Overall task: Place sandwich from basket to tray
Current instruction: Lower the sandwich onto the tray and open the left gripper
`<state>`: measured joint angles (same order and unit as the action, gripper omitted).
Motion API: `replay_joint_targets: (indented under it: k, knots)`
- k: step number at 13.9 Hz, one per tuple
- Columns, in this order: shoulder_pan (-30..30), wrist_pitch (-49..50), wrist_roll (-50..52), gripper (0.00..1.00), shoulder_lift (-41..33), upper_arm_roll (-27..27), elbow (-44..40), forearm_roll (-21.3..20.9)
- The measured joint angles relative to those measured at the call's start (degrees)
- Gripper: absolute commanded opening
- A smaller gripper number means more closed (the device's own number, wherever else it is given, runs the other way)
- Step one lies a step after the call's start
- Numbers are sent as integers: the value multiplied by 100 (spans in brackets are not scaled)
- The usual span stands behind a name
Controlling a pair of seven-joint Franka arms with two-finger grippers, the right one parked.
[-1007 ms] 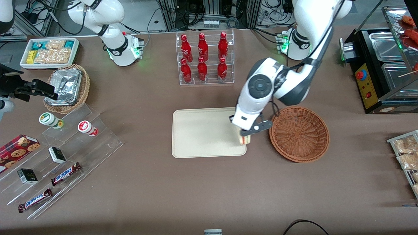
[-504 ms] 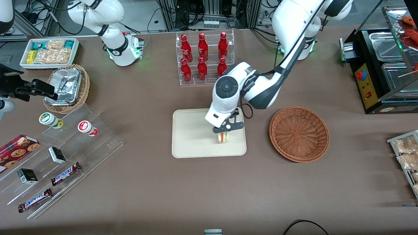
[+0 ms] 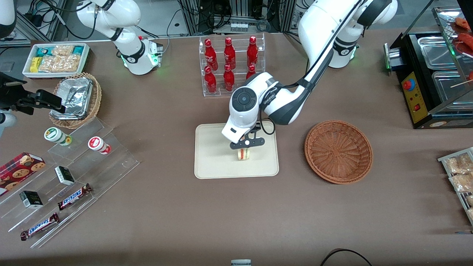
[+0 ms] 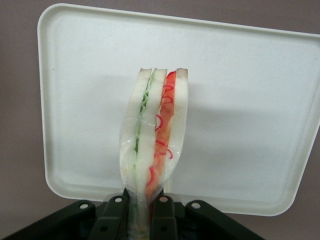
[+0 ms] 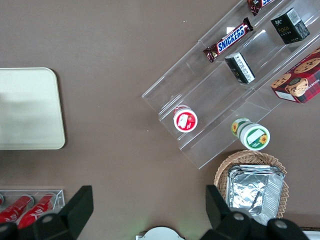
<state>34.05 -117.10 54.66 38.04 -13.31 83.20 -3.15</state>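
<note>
While the gripper (image 3: pixel 243 148) clamps the sandwich (image 3: pixel 243 154) by its narrow end, it hangs above the middle of the cream tray (image 3: pixel 210 162), centre of the front frame; the wicker basket (image 3: pixel 338 151), to the frame's right, sits empty. Carrying looks finished. Next: lower gently, then part the fingers (image 4: pixel 114 220).

Robot lab, mock snack-shop table (image 3: pixel 166 207)

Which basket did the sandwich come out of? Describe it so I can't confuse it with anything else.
Start at the cream tray mid-table, where the hand holds the sandwich. Beside the tray, toward the working arm's end, sits the basket. It is round, shallow, reddish-brown and holds nothing, unlike the tan foil-filled basket.
</note>
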Motion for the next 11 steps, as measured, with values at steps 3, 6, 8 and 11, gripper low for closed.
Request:
replay_joint_targets:
  k: [3,6,8,11]
  knots:
    - [13,-5,193,0,252,6,-237,0]
    - [210,-11,382,0,582,8,-554,-1]
    - [277,-20,429,0,722,13,-675,-3]
    - [288,-79,430,0,898,19,-808,-5]
